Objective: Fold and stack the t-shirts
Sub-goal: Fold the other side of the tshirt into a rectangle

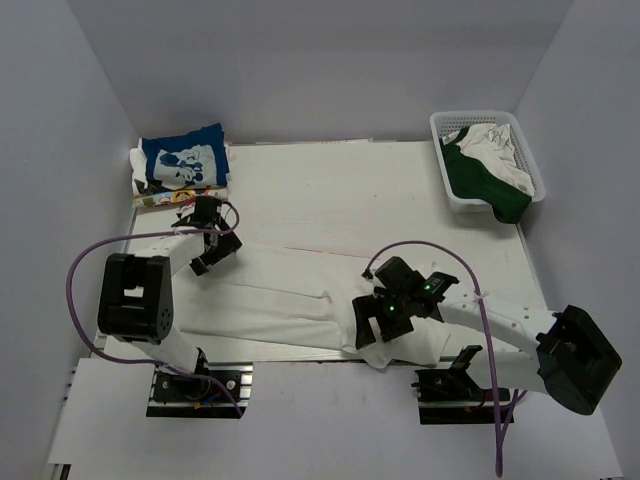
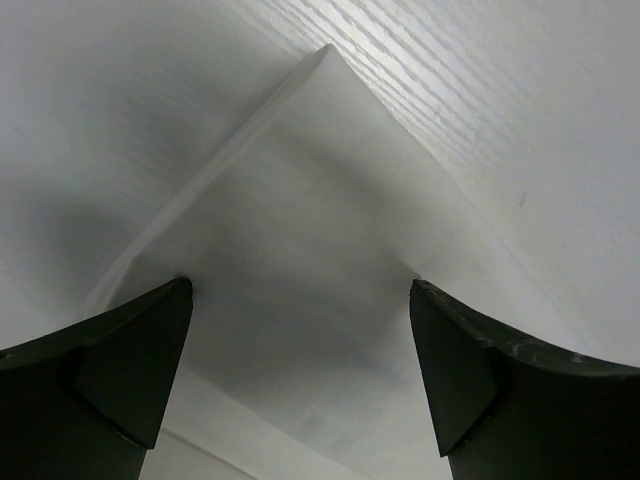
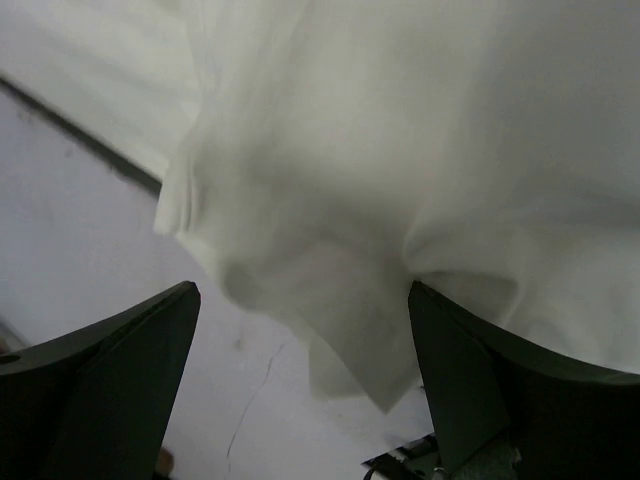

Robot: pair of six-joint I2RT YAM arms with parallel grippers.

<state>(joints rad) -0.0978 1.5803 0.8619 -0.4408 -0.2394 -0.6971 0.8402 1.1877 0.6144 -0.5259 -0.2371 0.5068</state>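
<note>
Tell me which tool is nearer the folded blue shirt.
Left. The left tool hovers just in front of the blue shirt; the right tool is far off to the right, over the white shirt near the front edge.

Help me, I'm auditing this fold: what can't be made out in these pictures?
- White t-shirt, near-right end: top view, hidden under the right pincer; wrist view blurred.
- Basket contents: top view, green and white cloth bundled, garment count unclear.
- Folded items under the blue t-shirt: top view, covered by it, too small.
- Left pincer touching cloth or not: wrist view gives no depth.
</note>
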